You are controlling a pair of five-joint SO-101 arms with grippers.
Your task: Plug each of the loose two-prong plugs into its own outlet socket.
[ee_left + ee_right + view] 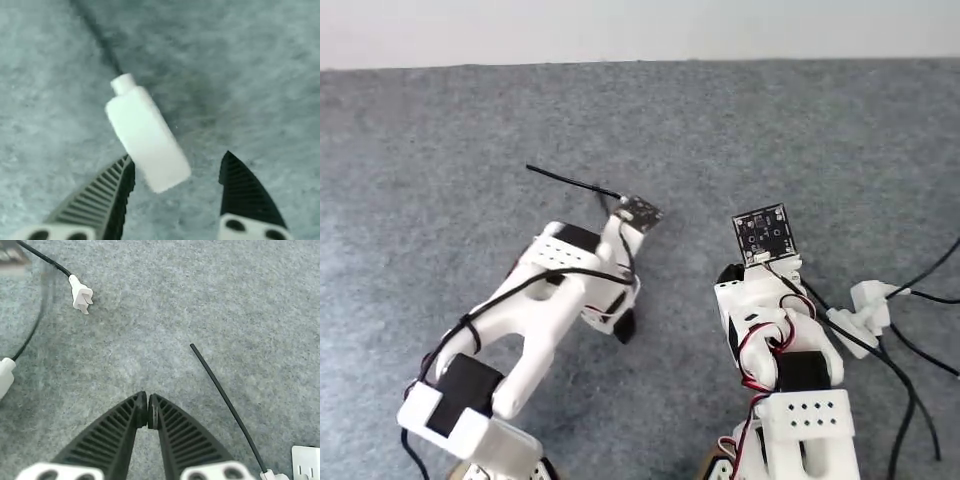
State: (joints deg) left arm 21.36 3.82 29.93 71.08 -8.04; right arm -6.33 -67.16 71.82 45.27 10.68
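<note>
My left gripper [179,160] gapes, the white connector's [145,132] near end between its fingers, long axis slanting, black cord [97,37] pointing away. My right gripper [148,411] is pinched together, empty.

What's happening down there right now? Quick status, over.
Left end effector open over a white connector. Right end effector shut, empty. Two-prong plug lying loose, unplugged. Black cord close beside the right one.

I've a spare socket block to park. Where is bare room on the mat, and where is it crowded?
Bare: the far strip of mat below the white wall, save one thin black cable. Crowded: the right edge, with white plugs and black cords.
</note>
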